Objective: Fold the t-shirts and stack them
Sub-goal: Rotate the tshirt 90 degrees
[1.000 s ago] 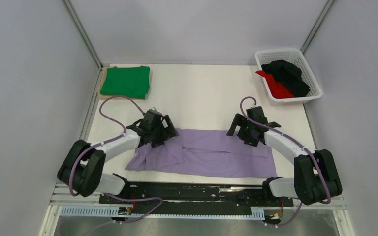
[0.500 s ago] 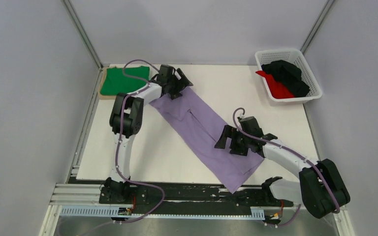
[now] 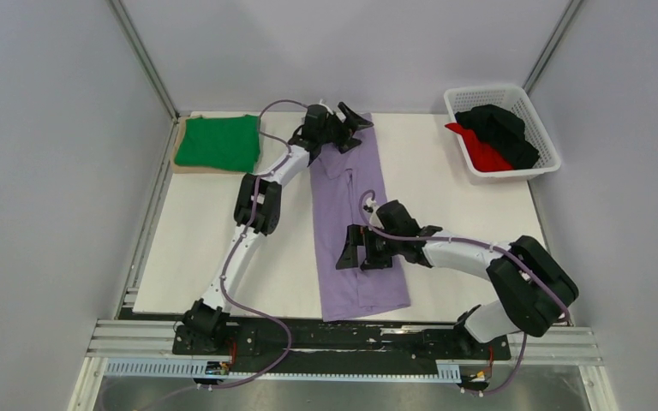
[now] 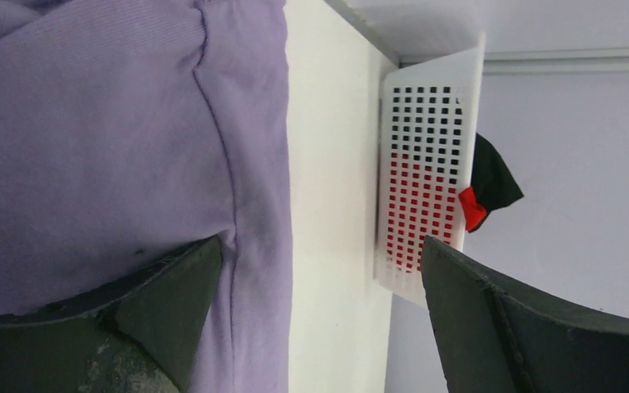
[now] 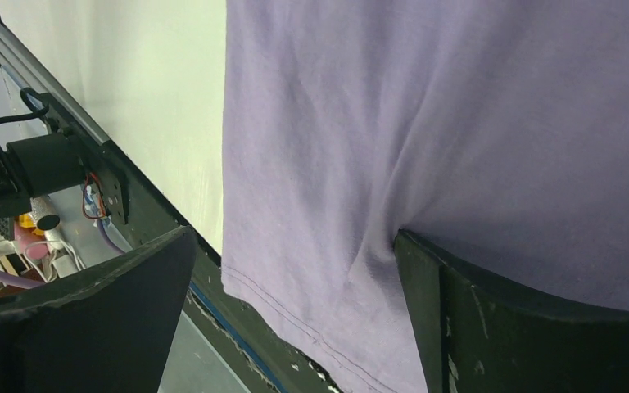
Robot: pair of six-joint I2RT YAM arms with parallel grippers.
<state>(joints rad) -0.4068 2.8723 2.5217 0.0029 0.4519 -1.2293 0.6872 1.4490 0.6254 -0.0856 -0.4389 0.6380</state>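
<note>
The lilac-purple t-shirt lies folded into a long strip running from the far middle of the table to its near edge. My left gripper is at the strip's far end, open, with one finger against the cloth; the left wrist view shows its jaws wide apart. My right gripper is over the strip's near half, open, with one finger pressing the cloth and the jaws wide apart. A folded green t-shirt lies at the far left. Black and red shirts lie in the basket.
The white lattice basket stands at the far right and also shows in the left wrist view. A tan board lies under the green shirt. The shirt's hem hangs over the table's near edge above the black rail.
The purple shirt has swung from lying crosswise to lying lengthwise. My left gripper moved far back and right with its end. My right gripper moved left and nearer with the other end.
</note>
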